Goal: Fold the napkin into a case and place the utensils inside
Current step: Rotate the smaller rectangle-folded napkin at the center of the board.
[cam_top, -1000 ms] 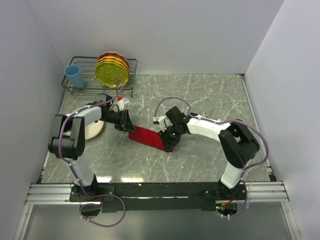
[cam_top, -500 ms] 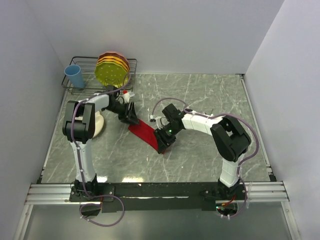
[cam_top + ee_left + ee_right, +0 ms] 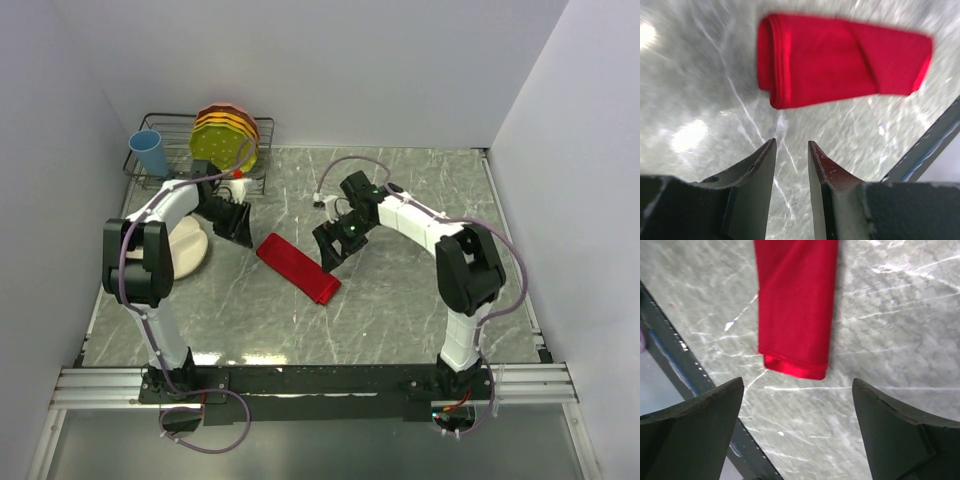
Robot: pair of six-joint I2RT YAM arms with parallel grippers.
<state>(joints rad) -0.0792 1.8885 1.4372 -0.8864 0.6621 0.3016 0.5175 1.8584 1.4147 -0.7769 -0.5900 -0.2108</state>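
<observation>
Napkin (image 3: pixel 298 268) lies as a narrow folded strip on the surface (image 3: pixel 420 300) between both claws, touched by neither. The left claw (image 3: pixel 243 236) sits just off its far end, a narrow gap, empty; the right claw (image 3: pixel 330 250) is beside its flank, spread wide, empty. I judge the satin light, limp and slippery, so I'd pinch a doubled end edge, not the flat face.
</observation>
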